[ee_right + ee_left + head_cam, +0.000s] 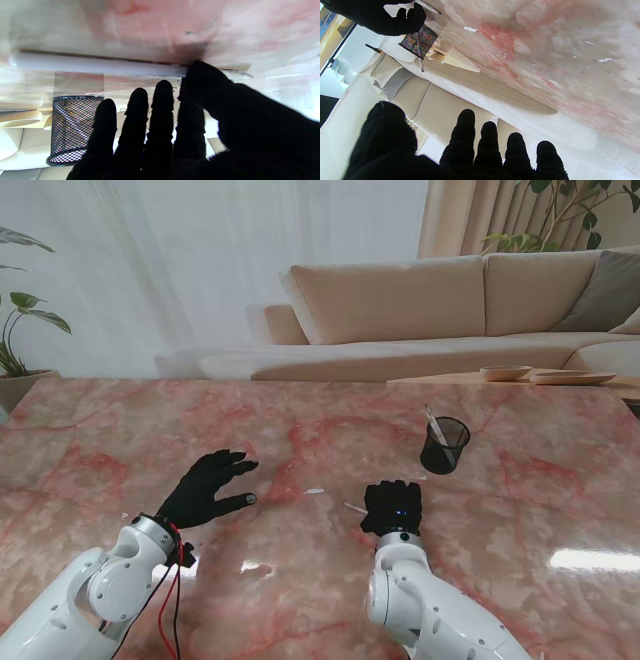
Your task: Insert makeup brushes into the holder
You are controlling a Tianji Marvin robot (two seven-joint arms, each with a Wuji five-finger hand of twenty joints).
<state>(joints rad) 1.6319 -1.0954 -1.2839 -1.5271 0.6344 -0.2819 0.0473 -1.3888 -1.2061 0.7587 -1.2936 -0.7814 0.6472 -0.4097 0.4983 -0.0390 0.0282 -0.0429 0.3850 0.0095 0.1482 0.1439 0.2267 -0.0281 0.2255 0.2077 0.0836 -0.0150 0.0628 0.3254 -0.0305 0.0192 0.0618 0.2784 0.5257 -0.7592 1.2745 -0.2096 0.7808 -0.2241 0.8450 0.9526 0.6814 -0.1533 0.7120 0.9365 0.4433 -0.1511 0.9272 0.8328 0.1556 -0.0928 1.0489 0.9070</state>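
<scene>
Makeup brush [100,65] number two is lying flat on the pink marble table [120,430], just on my side of the black mesh holder [445,446] and to its left. I am seeing it best in the right wrist view: a pale, slim, smooth handle, blurred by closeness, its bristle end not showing. In the stand view only a short whitish sliver of it is sticking out beside the right hand [393,507].

I am holding that right hand down over the brush, palm toward the table. The thumb [200,75] is touching or nearly touching the handle while the other fingers [140,110] are reaching past it toward the holder; the hand is only part shut, not clamped on the thin handle. My guess is that the flat lie is forcing this low reach against the marble.

One brush [436,425] is already leaning in the holder, pale handle pointing away from me and left. The holder is standing upright, open mouth up, clear of the hand.

My left hand [205,488] is idling well left of the holder, fingers spread, holding nothing, presumably keeping out of the way.
</scene>
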